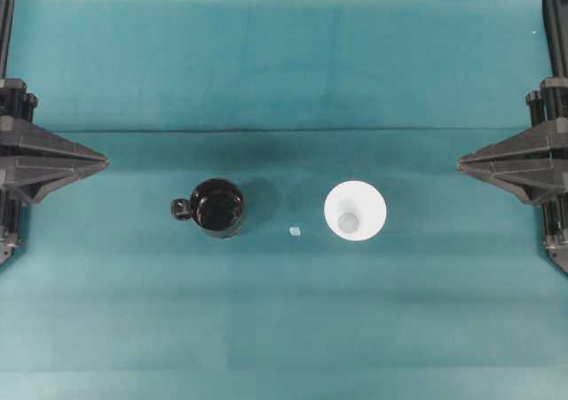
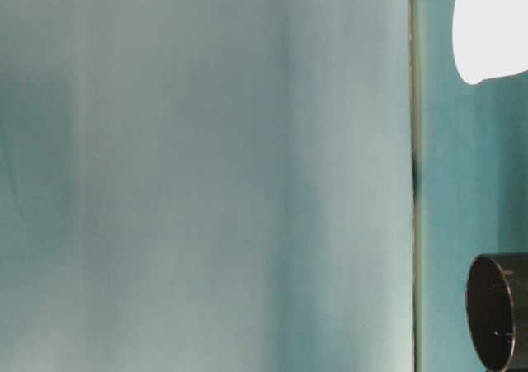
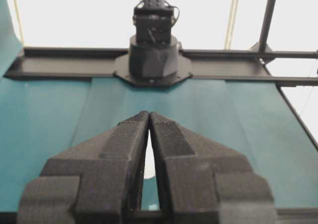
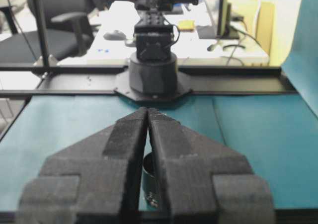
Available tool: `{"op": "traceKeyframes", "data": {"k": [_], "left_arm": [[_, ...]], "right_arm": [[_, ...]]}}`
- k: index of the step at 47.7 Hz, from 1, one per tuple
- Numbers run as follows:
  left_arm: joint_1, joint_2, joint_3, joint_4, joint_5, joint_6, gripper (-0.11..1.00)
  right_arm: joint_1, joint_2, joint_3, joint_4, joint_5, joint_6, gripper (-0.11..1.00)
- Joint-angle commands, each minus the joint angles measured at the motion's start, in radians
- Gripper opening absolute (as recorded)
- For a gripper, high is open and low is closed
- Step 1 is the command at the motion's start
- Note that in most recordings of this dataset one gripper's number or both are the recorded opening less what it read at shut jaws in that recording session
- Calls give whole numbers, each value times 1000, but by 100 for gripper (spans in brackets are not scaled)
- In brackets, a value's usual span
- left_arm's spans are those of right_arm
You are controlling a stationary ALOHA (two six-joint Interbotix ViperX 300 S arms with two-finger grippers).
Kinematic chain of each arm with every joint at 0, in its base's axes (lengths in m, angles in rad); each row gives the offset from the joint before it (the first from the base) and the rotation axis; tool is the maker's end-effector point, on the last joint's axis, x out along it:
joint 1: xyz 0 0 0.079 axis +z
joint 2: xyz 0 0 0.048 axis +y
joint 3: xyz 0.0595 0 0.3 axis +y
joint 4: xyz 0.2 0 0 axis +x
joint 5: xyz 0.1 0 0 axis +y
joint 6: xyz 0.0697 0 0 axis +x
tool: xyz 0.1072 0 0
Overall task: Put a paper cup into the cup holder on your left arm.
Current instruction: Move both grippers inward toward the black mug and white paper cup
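Both grippers, left gripper (image 1: pixel 105 161) and right gripper (image 1: pixel 460 162), sit closed and empty at the worktop's side edges; squeezing the light paper cup (image 1: pixel 355 209) could crush or tip it before reaching the cup holder (image 1: pixel 217 207)

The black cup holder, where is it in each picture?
Overhead view: the black cup holder stands left of the middle, with the white paper cup to its right.
Table-level view: bottom right corner, cut off by the edge.
Left wrist view: not in it.
Right wrist view: a dark sliver behind the closed fingers.
Shared landmark: the teal cloth.
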Motion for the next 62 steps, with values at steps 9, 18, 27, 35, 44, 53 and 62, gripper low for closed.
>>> {"op": "traceKeyframes", "data": {"k": [9,18,27,35,44,53,62], "left_arm": [[0,75,-66,12,117,-2,3],[0,106,-95,12,172,-40,3],[0,143,-94,14,273,-75,3],[8,178,-97,14,393,-74,3],[29,209,-100,14,422,-69,3],[37,255,-95,14,428,-77,3],[44,345,-95,14,434,-78,3]], "right_arm": [[6,52,-66,34,207,48,2],[6,91,-121,34,449,72,-3],[5,130,-144,34,551,72,-3],[5,178,-155,34,623,72,-3],[3,213,-170,34,649,72,-3],[3,221,-178,34,650,72,-3],[3,222,-178,34,673,74,-3]]}}
